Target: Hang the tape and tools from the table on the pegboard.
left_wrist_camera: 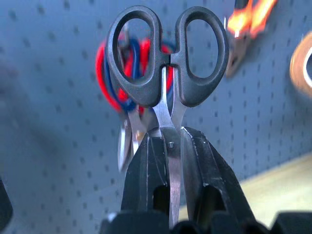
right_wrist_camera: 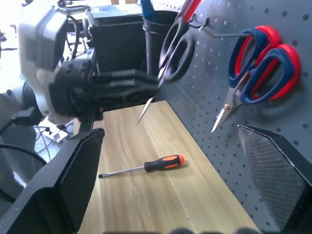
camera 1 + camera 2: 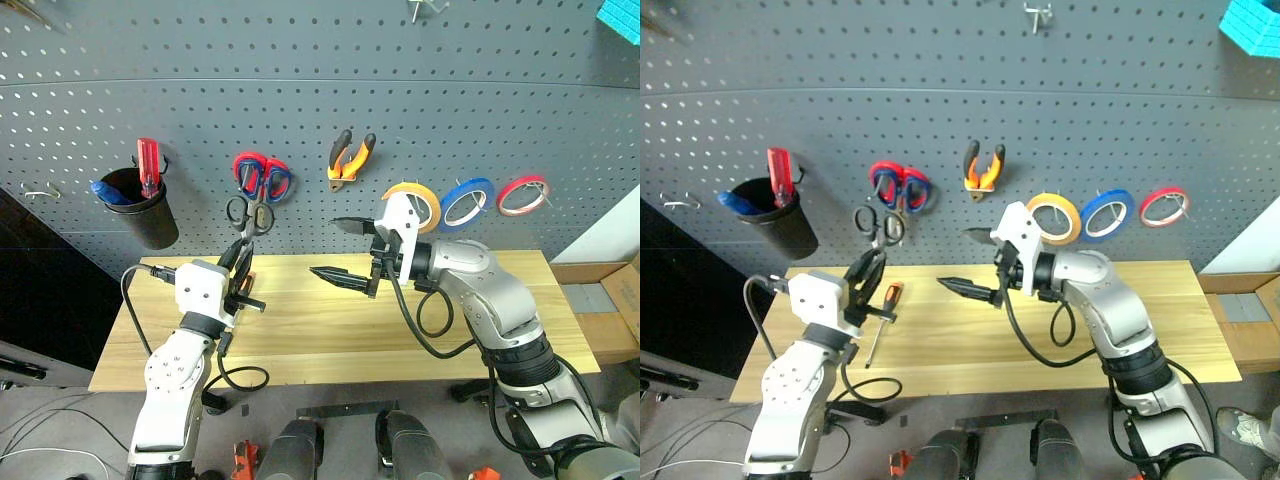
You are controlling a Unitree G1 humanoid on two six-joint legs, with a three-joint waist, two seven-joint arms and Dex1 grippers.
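our left gripper (image 1: 170, 146) clamps the black-handled scissors (image 3: 247, 213) by their blades, long axis upright, handles close to the red-and-blue scissors on the pegboard (image 3: 320, 90).

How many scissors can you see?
2. The black-handled scissors are held up by the left tool, which is shut on their blades, near the pegboard. The red-and-blue scissors hang on the pegboard just beside them.
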